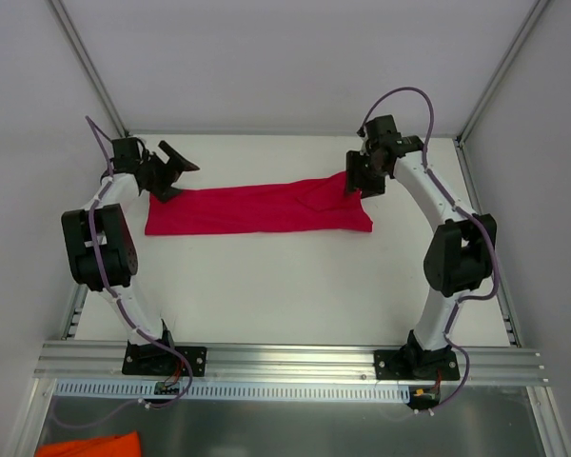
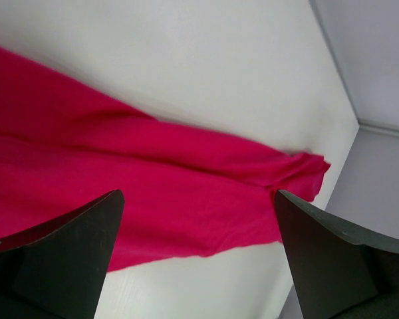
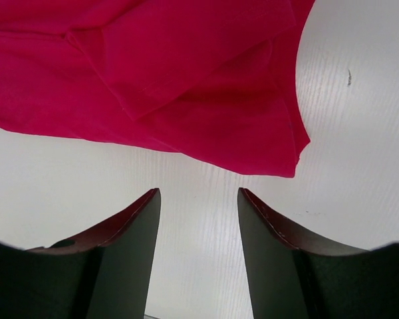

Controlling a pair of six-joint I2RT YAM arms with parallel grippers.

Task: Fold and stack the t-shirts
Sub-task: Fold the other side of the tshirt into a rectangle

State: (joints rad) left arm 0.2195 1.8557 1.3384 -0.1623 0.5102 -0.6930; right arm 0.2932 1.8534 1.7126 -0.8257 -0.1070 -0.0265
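A crimson-red t-shirt [image 1: 257, 209] lies on the white table as a long, narrow folded strip running left to right. My left gripper [image 1: 171, 171] is open and empty above the strip's far left corner. In the left wrist view the shirt [image 2: 120, 179] crosses the frame beyond my wide-apart fingers [image 2: 73, 246]. My right gripper [image 1: 359, 181] is open and empty at the strip's far right end. In the right wrist view the shirt's creased end [image 3: 186, 86] lies just past my parted fingertips [image 3: 146, 212], with bare table between them.
Grey walls with metal posts [image 1: 86, 62] enclose the white table [image 1: 285, 286]. An aluminium rail [image 1: 285, 360] carries both arm bases. An orange cloth [image 1: 86, 446] lies below the rail at the bottom left.
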